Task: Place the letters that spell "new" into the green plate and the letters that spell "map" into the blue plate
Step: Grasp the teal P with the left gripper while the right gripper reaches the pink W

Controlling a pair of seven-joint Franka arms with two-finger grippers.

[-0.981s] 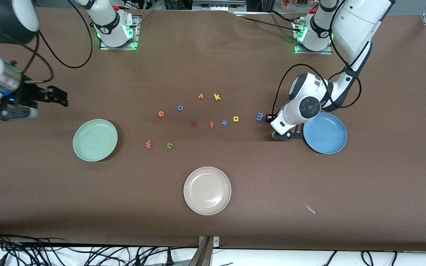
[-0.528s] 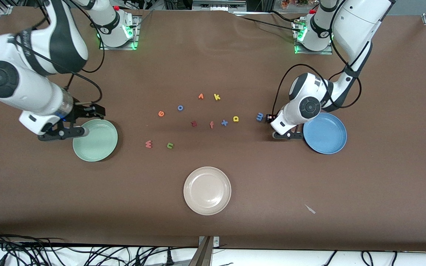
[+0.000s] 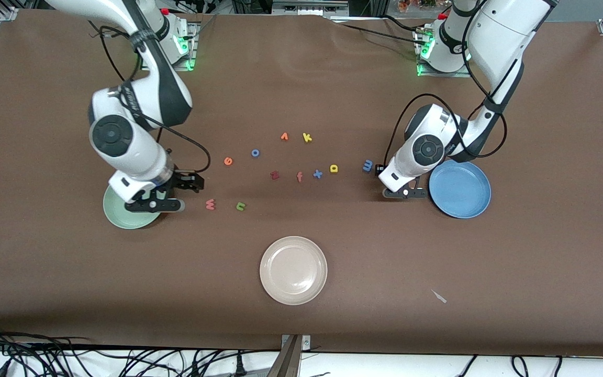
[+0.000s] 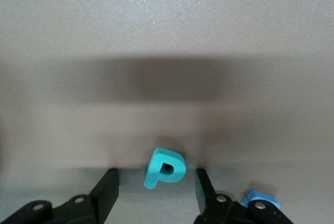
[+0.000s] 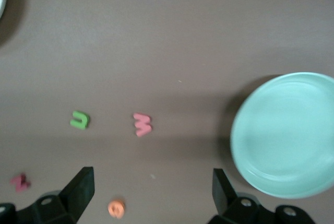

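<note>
Right gripper (image 3: 183,195) now beside green plate (image 3: 123,217)

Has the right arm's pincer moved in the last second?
Yes. The right pincer swung in from the table's edge, across the green plate, toward the "w".

high front camera facing robots, wrist cameras close, looking down

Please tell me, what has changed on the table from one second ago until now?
The right arm swung in from the right arm's end of the table; its tool, open and empty, now hangs over the table beside the green plate, near the salmon "w". The left tool stayed low around the teal "p" by the blue plate, barely shifting. No letter or plate moved.
</note>
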